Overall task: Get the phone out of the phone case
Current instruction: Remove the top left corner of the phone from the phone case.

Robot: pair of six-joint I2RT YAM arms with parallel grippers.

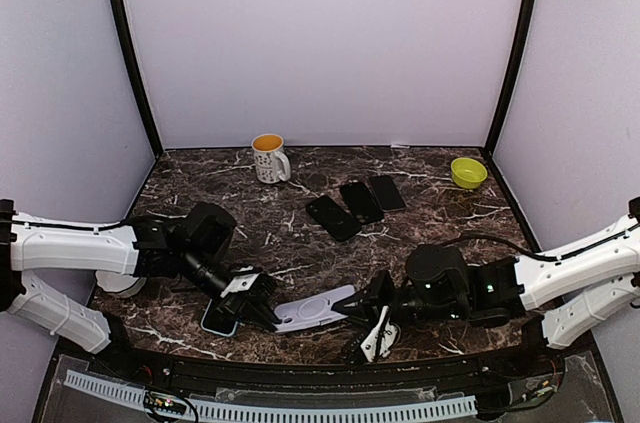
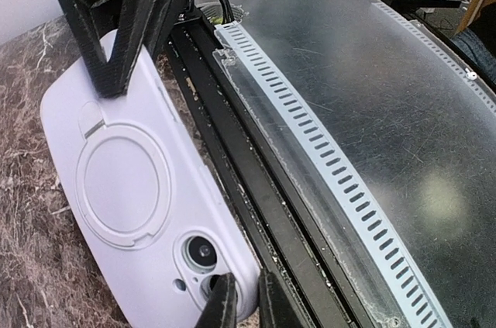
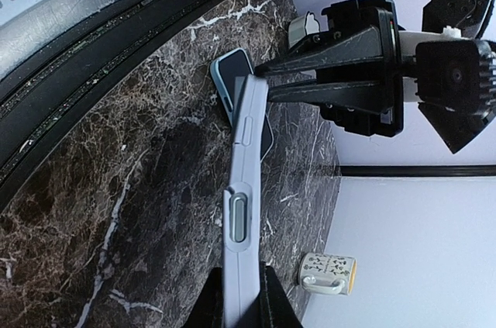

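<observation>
Both pincers are pinching the lavender phone case (image 2: 132,188) by opposite ends over the near edge of the bench (image 1: 250,203). The left pincer (image 2: 245,301) is clamping the camera-end rim and the right pincer (image 3: 242,293) is clamping the far end, likely so one is bracing while the other is flexing the shell. The phone (image 2: 203,250) is sitting inside the case, lenses showing through the cutout, so it's not out yet. A blue-cased phone (image 1: 218,320) is lying just beneath. The mug (image 1: 268,157) is showing an orange inside, liquid or not unclear; green bowl (image 1: 467,172) contents unclear; three black phones (image 1: 358,203) are lying caseless mid-bench
</observation>
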